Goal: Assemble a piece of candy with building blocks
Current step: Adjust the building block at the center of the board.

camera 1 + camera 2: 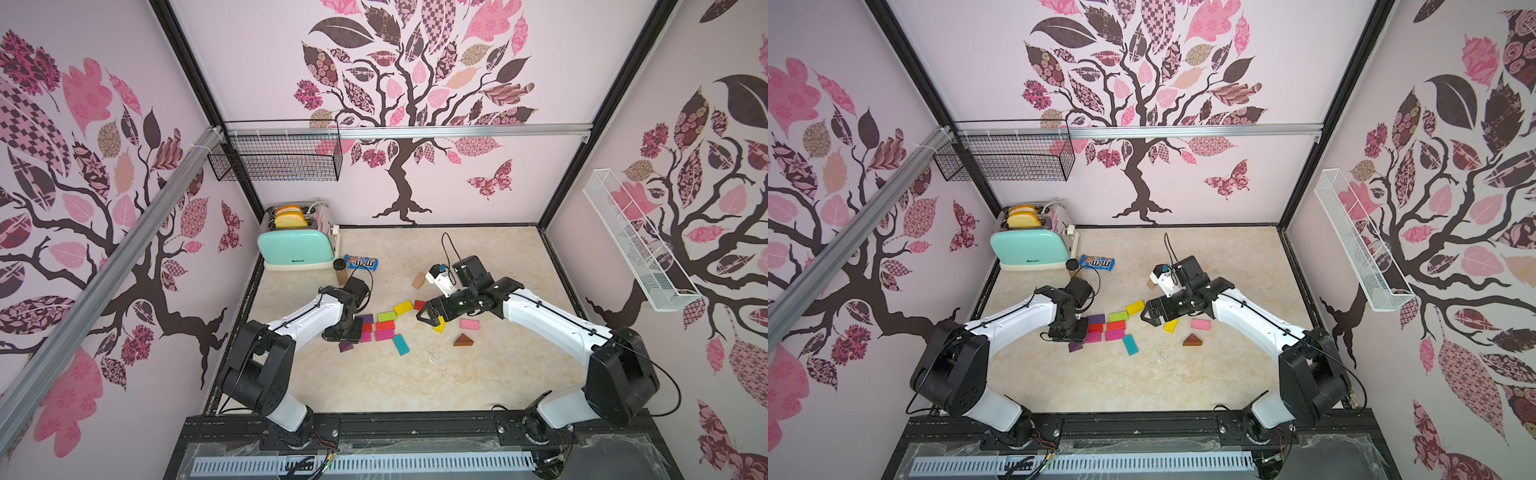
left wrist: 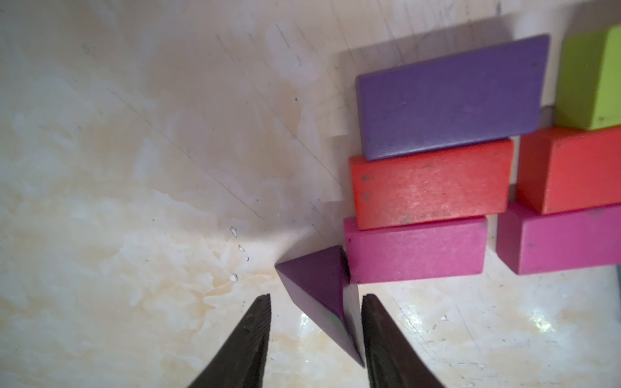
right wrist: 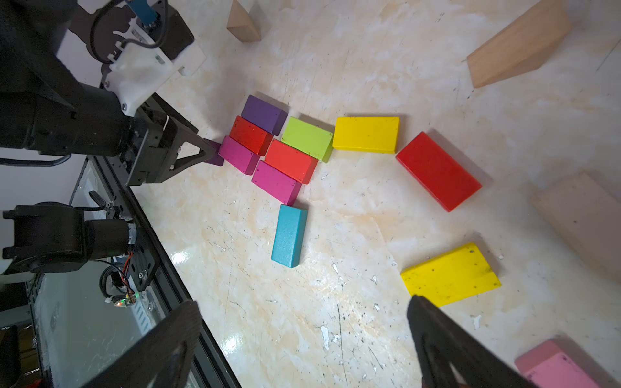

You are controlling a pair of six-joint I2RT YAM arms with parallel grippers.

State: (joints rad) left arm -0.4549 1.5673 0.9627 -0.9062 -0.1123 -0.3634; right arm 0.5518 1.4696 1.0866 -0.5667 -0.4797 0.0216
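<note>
Building blocks lie mid-table. A tight cluster of purple [image 2: 450, 97], red [image 2: 430, 188], magenta [image 2: 416, 248] and green [image 1: 385, 316] rectangles sits by my left gripper [image 2: 316, 300]. Its jaws straddle a purple triangle [image 2: 319, 285] lying against the magenta block; one finger touches it and a gap shows at the other. A teal block [image 1: 400, 344], a yellow one [image 1: 402, 307] and a red one [image 3: 437, 171] lie around the cluster. My right gripper [image 3: 304, 305] hovers open and empty beside a second yellow block [image 3: 450, 275]. A pink block [image 1: 469, 324] and a brown triangle [image 1: 463, 340] lie beyond it.
A mint toaster [image 1: 297, 245] with bread stands at the back left. The blue M&M's packet [image 1: 360, 262] and a small brown jar [image 1: 340, 270] sit beside it. Tan blocks [image 1: 419, 280] lie behind the right gripper. Wire baskets hang on the walls.
</note>
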